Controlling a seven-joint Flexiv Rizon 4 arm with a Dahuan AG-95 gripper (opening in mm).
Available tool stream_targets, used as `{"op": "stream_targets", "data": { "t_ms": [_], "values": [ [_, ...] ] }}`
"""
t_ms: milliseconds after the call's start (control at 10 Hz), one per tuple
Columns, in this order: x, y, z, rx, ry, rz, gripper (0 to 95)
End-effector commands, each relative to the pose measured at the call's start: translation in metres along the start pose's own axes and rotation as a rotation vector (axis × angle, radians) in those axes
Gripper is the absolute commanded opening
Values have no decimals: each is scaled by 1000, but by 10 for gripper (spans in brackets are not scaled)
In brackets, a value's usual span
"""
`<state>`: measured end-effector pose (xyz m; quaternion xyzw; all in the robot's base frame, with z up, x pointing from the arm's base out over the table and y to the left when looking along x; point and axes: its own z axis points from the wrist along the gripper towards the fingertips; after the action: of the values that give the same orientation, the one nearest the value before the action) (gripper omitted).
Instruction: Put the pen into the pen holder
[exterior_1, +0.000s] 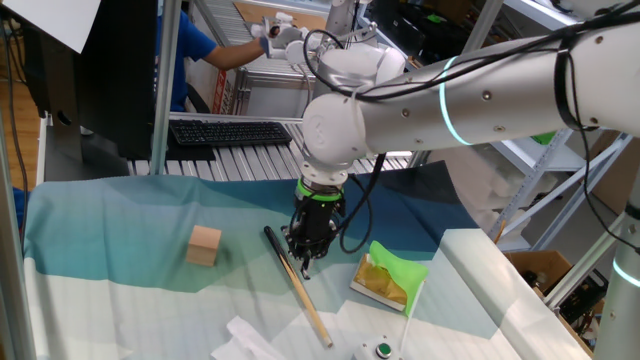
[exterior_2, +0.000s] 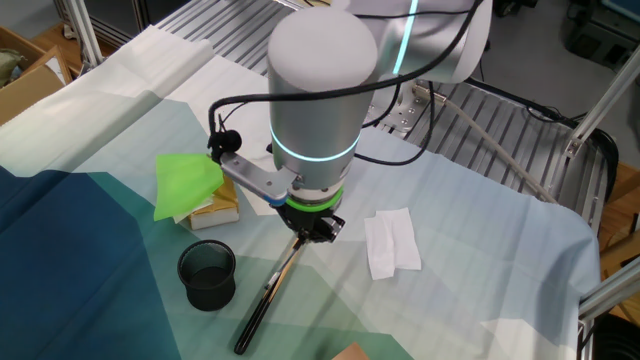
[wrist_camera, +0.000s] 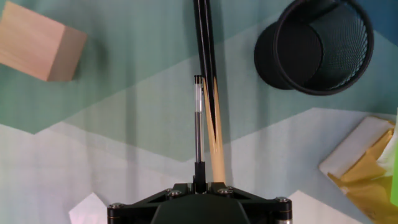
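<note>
So the gripper (exterior_1: 305, 258) is down low over the cloth-covered table (exterior_1: 120, 215), jaws pinched tight on one end of the pen (wrist_camera: 198, 118), which sticks straight out from the fingers. In the hand view the pen runs right alongside the long wooden stick (wrist_camera: 211, 106) lying on the cloth. The pen holder (wrist_camera: 317, 45) stands upright, up and to the right of the pen tip, apart from it. A wooden cube (wrist_camera: 38, 42) sits far left.
</note>
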<state>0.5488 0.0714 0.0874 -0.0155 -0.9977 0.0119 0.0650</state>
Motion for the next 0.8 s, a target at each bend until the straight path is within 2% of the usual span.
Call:
{"op": "stream_targets", "data": {
  "t_ms": [100, 200, 500, 800],
  "values": [
    [1, -2, -5, -8, -6, -11, 0],
    [1, -2, -7, -9, -9, -10, 0],
    [-4, -3, -24, -8, -13, 20, 0],
    [-12, -11, -36, -6, -13, 50, 0]
  ]
}}
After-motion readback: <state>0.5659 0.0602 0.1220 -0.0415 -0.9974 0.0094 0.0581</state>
